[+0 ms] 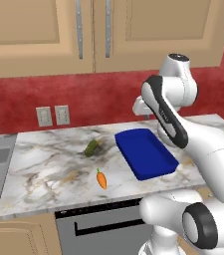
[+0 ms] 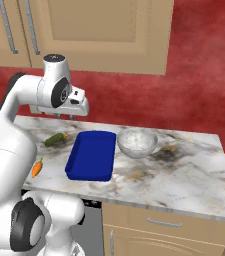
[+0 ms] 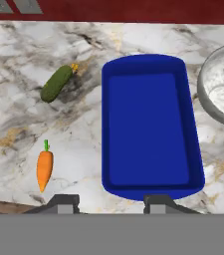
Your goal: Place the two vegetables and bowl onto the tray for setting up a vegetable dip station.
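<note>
Sitting on the marbled tabletop [image 1: 44, 164], a dark-blue shallow tray [image 3: 148, 129], green cucumber [image 3: 56, 83], orange carrot [image 3: 44, 169] and pale bowl [image 2: 137, 141] lie apart, jaws parted, holding nothing.

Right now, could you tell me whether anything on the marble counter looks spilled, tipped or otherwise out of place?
Nothing stands out. The dark blue rectangular tray lies flat and holds nothing, the dark-green cucumber and orange carrot lie apart on the marble counter, and the grey speckled bowl stands upright beside the tray.
</note>
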Controlling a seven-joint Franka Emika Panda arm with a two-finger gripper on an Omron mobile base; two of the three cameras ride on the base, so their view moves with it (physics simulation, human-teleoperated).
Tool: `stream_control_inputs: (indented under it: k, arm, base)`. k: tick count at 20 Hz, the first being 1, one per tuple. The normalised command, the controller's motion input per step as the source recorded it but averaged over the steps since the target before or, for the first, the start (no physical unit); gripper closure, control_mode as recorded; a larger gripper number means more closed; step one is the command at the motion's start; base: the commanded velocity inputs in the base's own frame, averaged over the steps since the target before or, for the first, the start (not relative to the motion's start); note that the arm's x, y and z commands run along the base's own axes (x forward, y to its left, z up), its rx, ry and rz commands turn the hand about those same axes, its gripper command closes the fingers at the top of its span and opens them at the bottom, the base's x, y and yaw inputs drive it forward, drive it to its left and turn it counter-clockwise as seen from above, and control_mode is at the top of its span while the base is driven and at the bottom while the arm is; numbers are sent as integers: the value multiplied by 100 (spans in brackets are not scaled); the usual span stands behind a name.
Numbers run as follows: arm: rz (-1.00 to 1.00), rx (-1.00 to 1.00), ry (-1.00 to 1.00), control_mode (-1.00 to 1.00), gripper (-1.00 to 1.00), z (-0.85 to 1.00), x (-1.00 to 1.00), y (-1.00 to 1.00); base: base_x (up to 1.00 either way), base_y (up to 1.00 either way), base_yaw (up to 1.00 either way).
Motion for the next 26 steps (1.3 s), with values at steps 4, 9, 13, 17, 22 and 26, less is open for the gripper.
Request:
stream_control_inputs:
  k: [4,9,13,17,22,26]
  arm:
    - [0,0,2,-100,-100,-2,0,31]
    - [0,0,11,-100,-100,-20,0,61]
    - [0,0,15,-100,-100,-40,0,71]
    - [0,0,14,-100,-100,-60,3,65]
    - [0,0,9,-100,-100,-63,11,44]
    - [0,0,5,-100,-100,-51,26,36]
  base:
    - [0,0,0]
    - [0,0,0]
    - [0,0,0]
    - [0,0,0]
    - [0,0,0]
    - [0,0,0]
